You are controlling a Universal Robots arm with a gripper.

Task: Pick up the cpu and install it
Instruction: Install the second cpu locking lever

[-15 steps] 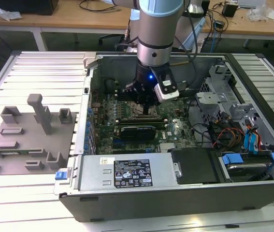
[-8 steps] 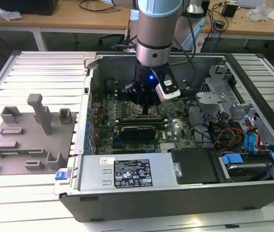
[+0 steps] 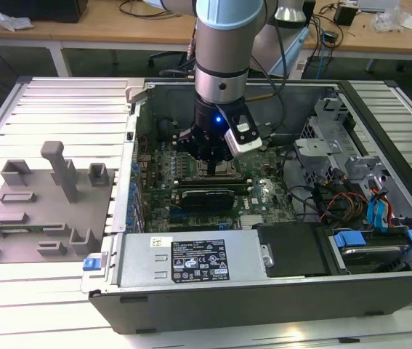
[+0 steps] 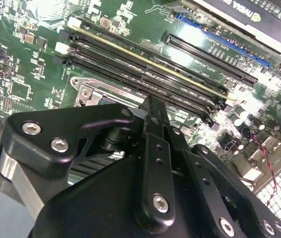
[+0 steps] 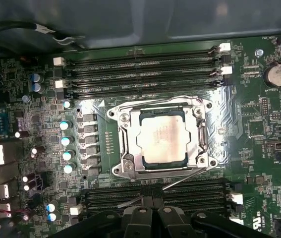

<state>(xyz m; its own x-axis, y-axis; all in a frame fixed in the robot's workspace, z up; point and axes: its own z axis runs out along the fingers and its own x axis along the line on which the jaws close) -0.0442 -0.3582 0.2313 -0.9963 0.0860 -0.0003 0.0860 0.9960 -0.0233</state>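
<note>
Exterior view first: you are looking at an open computer case (image 3: 264,291) lying on a slatted metal worktop (image 3: 53,102), with the arm (image 3: 224,43) reaching straight down into it. Take the motherboard socket (image 5: 162,136) as your landmark. The grey plastic tray (image 3: 42,211) with its upright blocks sits well apart from it, outside the case toward the exterior view's left, and nothing like a chip lies on it.

The power supply (image 3: 191,262) lies along the near wall of the case, and the drive bays with blue clips (image 3: 369,240) are off toward the exterior view's right of the socket.

The gripper (image 3: 214,161) hangs right above the socket, probably so that its travel is purely vertical over the seat. In the first wrist view its fingertips (image 5: 152,213) appear pressed together with nothing pinched between them.

The cpu (image 5: 162,135) already rests flat inside the socket's metal frame, silvery top up, squarely aligned. The memory slots (image 5: 140,69) run on both sides of it. A thin retention lever (image 5: 180,179) crosses the frame's edge nearest the gripper, so by my reading the chip is seated but perhaps not clamped.
</note>
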